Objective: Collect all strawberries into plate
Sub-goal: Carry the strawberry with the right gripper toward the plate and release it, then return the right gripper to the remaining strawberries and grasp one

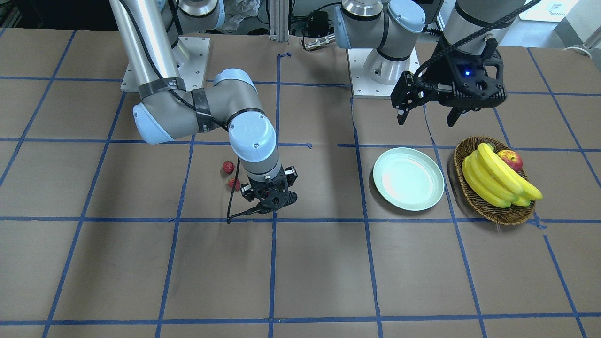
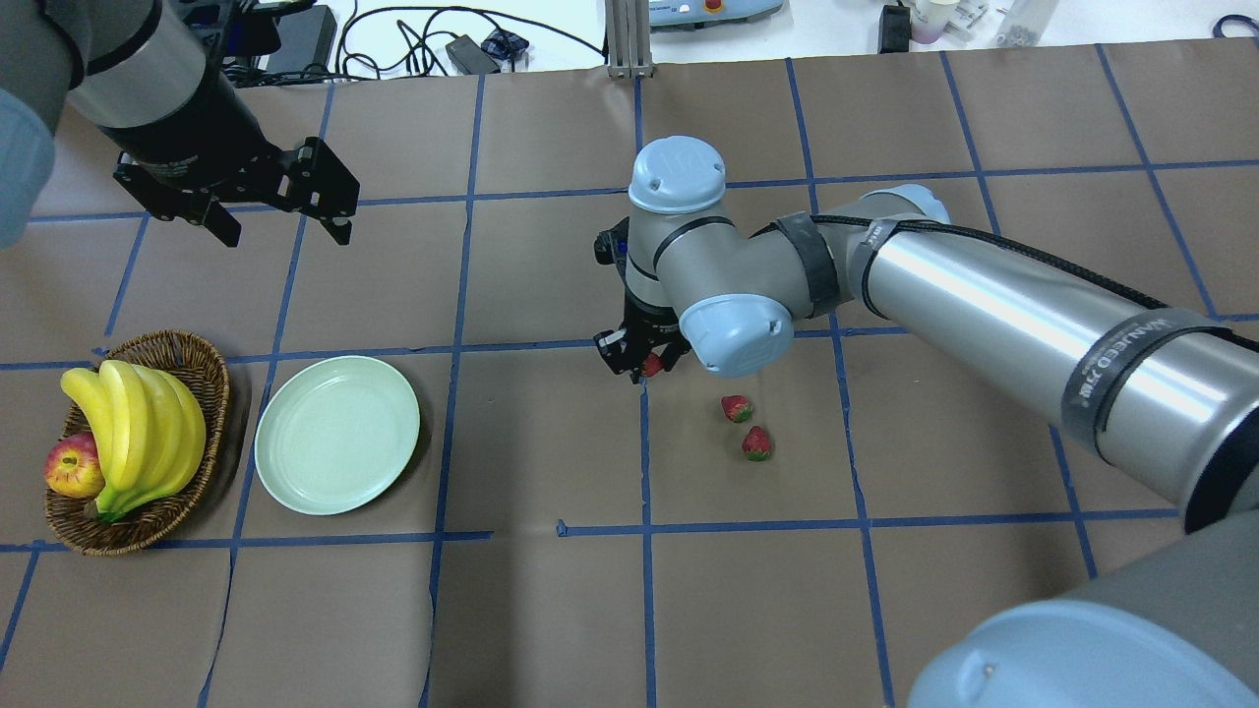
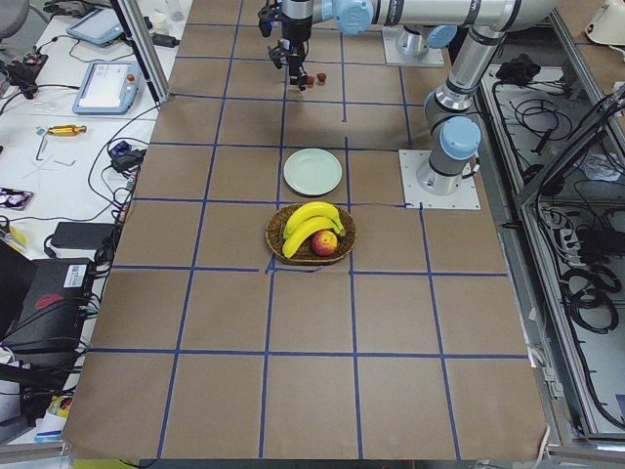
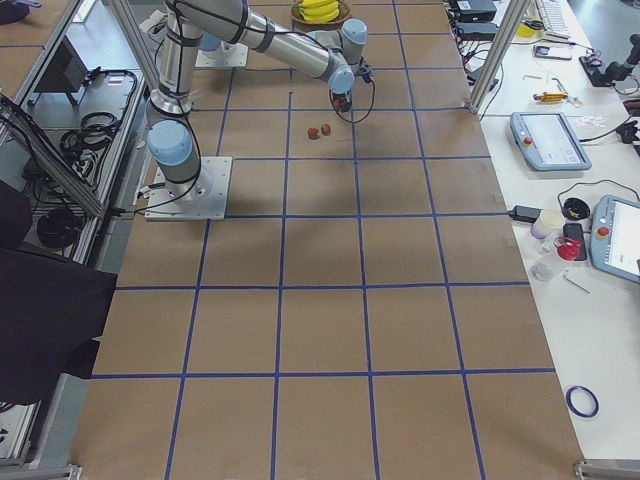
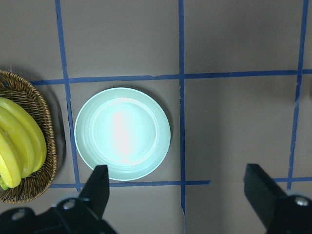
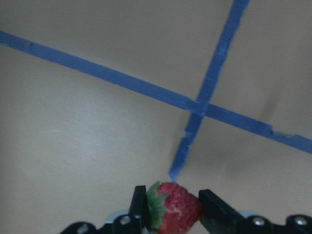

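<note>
My right gripper [image 2: 649, 362] is shut on a red strawberry [image 6: 174, 214] with a green cap and holds it just above the table, near a blue tape crossing. It also shows in the top view. Two more strawberries [image 2: 737, 408] [image 2: 756, 443] lie on the table close to its right; in the front view they are at its left [image 1: 228, 167] [image 1: 234, 183]. The pale green plate [image 2: 336, 435] [image 1: 408, 178] [image 5: 122, 134] is empty, well to the left. My left gripper [image 2: 285, 234] [image 1: 427, 119] hangs open and empty high above the plate's far side.
A brown wicker basket [image 2: 211, 366] [image 1: 462, 146] holding bananas [image 2: 138, 423] and a red-yellow apple [image 2: 74, 465] stands just left of the plate. Brown paper with blue tape lines covers the table. Cables and gear lie beyond the far edge.
</note>
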